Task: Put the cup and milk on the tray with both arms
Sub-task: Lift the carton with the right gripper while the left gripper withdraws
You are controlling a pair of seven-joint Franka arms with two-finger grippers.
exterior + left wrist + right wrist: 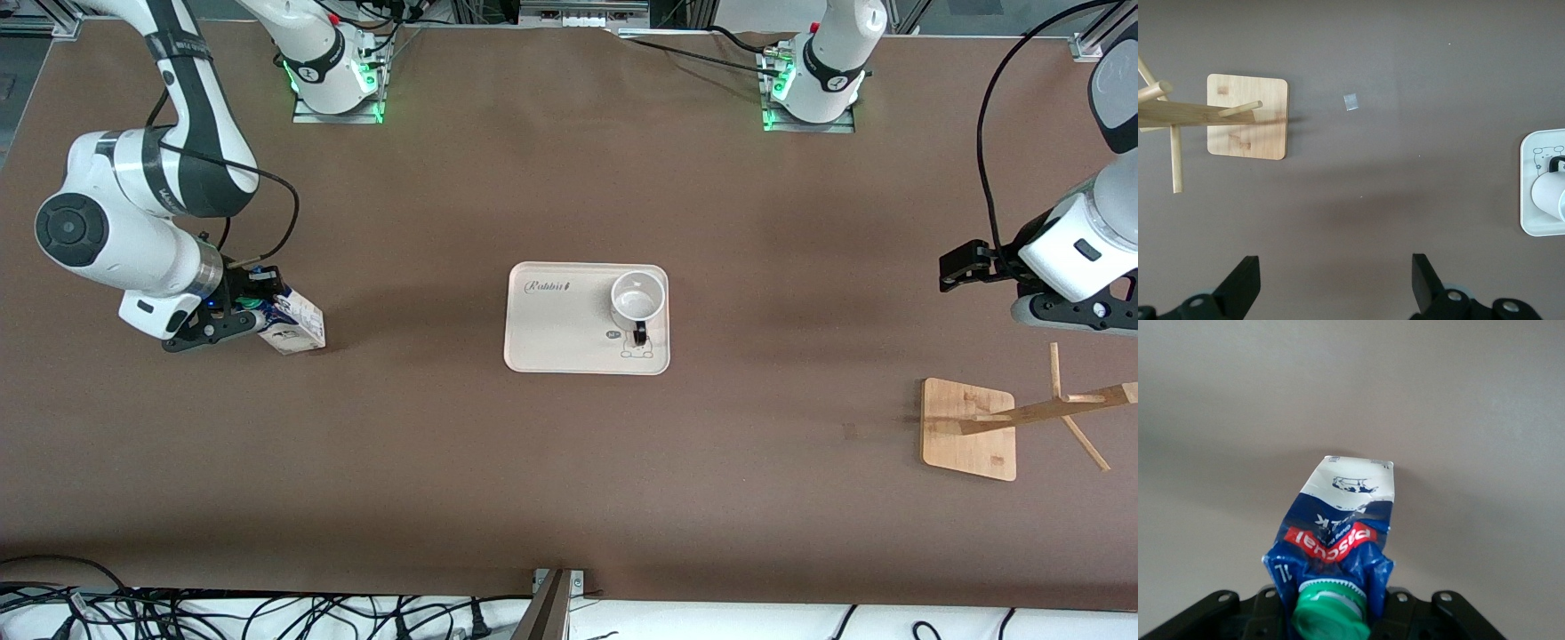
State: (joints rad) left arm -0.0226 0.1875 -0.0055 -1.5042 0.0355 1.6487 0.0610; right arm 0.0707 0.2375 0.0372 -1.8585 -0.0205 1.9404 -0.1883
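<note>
Right gripper [233, 313], at the right arm's end of the table: fingers closed around the top of the milk carton [298, 324], green cap [1331, 613] between them; carton leans, well apart from the tray.

Mid-table: cream tray [551, 333], "Rabbit" lettering. White cup [637, 298] stands on it, black handle toward the front camera.

Left gripper [1335, 283], at the left arm's end, waits with fingers spread wide and nothing between them, over bare table near the bamboo rack base [967, 428].

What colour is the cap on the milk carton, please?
Green; the milk cap shows best in the right wrist view.
</note>
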